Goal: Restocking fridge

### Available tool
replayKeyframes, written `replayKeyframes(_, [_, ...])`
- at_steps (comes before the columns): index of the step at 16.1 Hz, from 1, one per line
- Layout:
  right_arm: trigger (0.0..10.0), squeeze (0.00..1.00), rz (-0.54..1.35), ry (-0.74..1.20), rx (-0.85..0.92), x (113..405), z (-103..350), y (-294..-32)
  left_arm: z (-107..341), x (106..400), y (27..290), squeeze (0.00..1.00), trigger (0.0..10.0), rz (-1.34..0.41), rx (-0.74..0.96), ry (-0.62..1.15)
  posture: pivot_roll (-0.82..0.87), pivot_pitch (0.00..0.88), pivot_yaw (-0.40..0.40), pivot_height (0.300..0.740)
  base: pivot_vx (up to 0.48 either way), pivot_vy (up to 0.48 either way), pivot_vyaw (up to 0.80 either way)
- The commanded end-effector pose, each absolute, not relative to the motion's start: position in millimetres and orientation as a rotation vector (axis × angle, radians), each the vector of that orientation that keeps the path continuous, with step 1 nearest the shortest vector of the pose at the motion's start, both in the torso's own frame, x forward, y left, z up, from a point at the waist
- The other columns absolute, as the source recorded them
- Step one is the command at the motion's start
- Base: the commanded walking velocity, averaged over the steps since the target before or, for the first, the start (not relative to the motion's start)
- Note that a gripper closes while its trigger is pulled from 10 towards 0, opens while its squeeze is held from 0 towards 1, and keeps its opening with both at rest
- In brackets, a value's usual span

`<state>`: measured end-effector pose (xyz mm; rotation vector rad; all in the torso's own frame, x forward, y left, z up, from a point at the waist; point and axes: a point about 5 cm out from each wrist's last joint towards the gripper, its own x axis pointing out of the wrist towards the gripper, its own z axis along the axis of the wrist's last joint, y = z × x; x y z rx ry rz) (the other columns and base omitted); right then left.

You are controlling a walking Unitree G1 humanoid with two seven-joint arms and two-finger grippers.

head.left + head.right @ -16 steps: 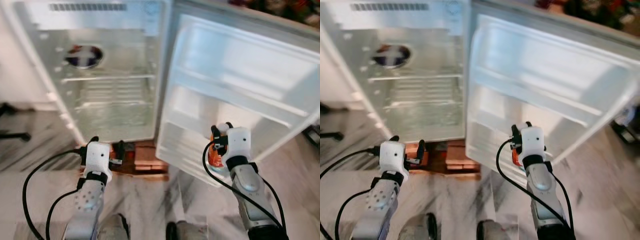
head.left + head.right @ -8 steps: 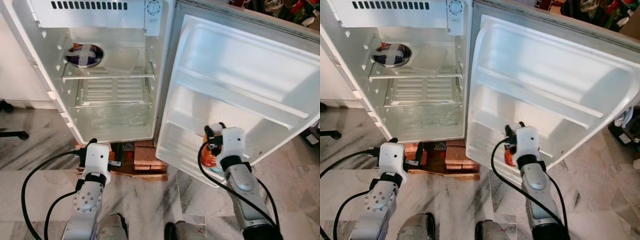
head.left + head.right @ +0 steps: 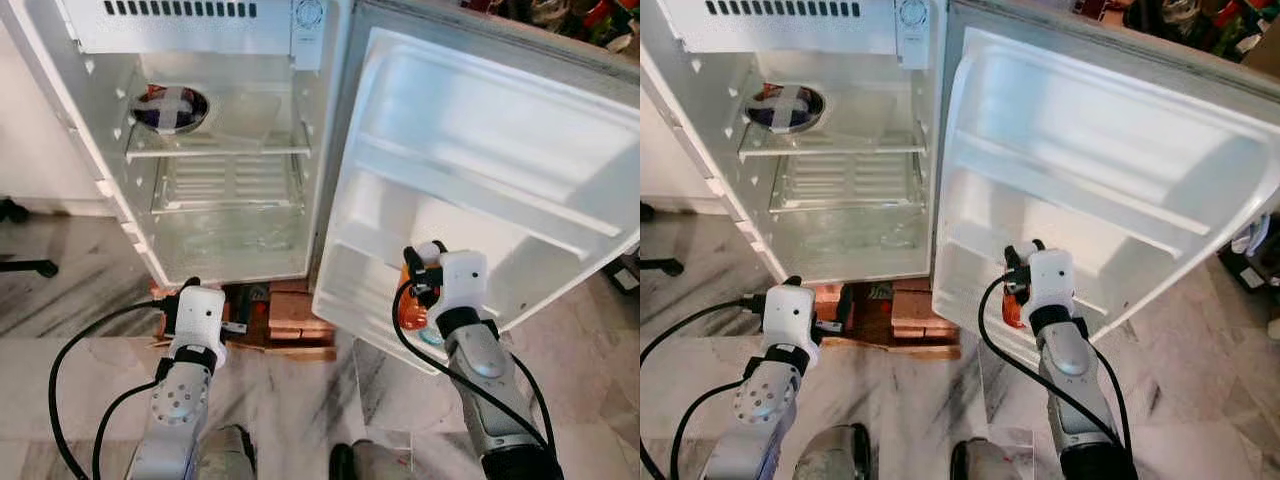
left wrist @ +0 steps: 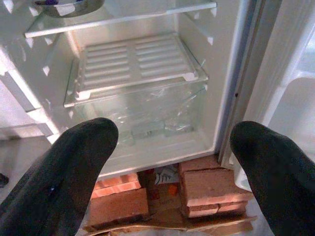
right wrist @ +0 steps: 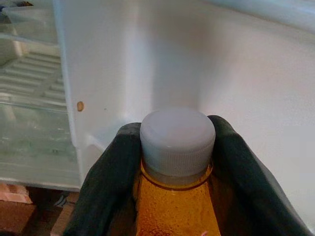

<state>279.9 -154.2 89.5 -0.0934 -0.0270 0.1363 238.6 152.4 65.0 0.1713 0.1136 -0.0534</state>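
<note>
The right pincer (image 3: 420, 290) clamps an orange drink bottle (image 5: 174, 206) just under its white cap (image 5: 177, 140), keeping it upright at the door's lowest shelf (image 3: 375, 300), likely its slot. The left pincer (image 3: 215, 310) gapes wide and empty before the fridge's bottom edge, above the bricks (image 4: 209, 189) propping it. Farther in, a bowl (image 3: 170, 105) rests at the top shelf's left end.

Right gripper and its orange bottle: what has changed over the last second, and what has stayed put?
The right gripper, shut on the orange bottle, has edged a little nearer the open fridge door's bottom shelf; the bottle is not yet set down. The blur from a second ago has cleared. The left gripper stays open, low before the fridge, and the bowl remains on the upper shelf.
</note>
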Motion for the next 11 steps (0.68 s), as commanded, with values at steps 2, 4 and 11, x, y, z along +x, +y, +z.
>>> replayKeyframes(2, [10.0, 0.0, 0.134, -0.056, -0.089, 281.8, 95.4, -154.6, 65.2, 236.5, 150.1, 0.0, 10.0, -0.071, 0.174, 0.118, 0.14, 0.152, -0.094, 0.667, 0.0, 0.0, 0.0])
replayKeyframes(4, [10.0, 0.0, 0.134, -0.058, -0.088, 282.5, 95.7, -154.8, 64.3, 235.9, 150.5, 0.0, 10.0, -0.066, 0.17, 0.123, 0.14, 0.152, -0.093, 0.647, 0.0, 0.0, 0.0])
replayKeyframes(11, [10.0, 0.0, 0.127, -0.066, -0.093, 285.7, 96.9, -153.8, 64.0, 236.4, 149.6, 0.0, 10.0, -0.081, 0.174, 0.123, 0.15, 0.154, -0.09, 0.638, 0.0, 0.0, 0.0])
